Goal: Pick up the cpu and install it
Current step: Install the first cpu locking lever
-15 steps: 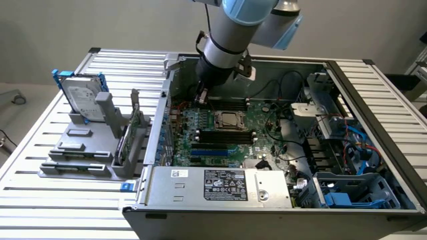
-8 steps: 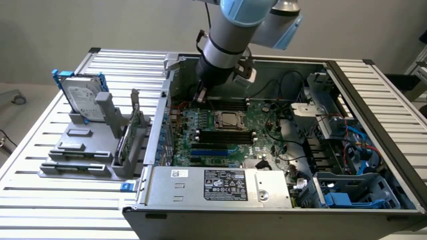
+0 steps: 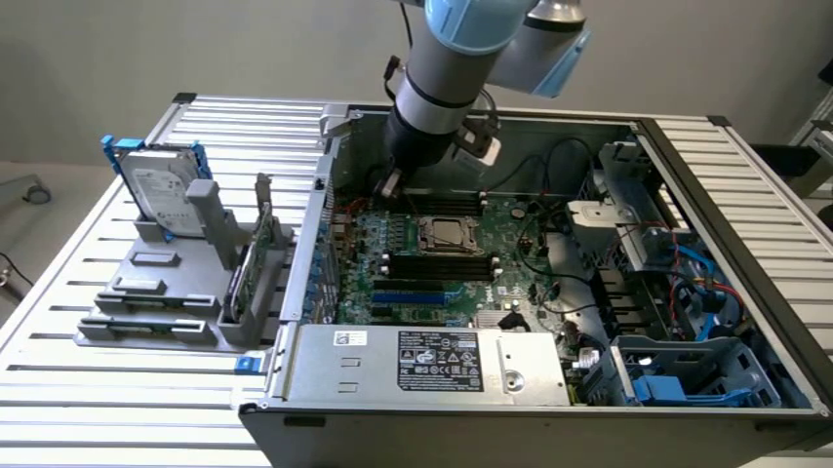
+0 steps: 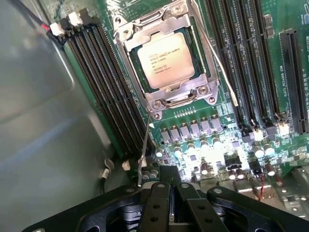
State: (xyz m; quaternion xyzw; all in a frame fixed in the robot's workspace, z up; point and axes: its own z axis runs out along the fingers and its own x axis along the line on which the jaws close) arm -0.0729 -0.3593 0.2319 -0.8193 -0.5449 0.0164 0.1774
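The exterior view looks steeply down from a distance onto the open computer case [image 3: 521, 434], arm [image 3: 436, 93] at its 12 o'clock; the wrist view hangs close above the motherboard [image 4: 212, 130], both sharing the cpu [image 3: 446, 232].

The cpu [image 4: 165, 59] is showing a pale, smooth metal top with a satin sheen, and the socket frame [image 4: 174, 96] around it is gleaming as bare bright metal. The green circuit board [image 4: 227, 108] is looking glossy, while the case wall [image 4: 38, 121] is looking like matt grey sheet metal.
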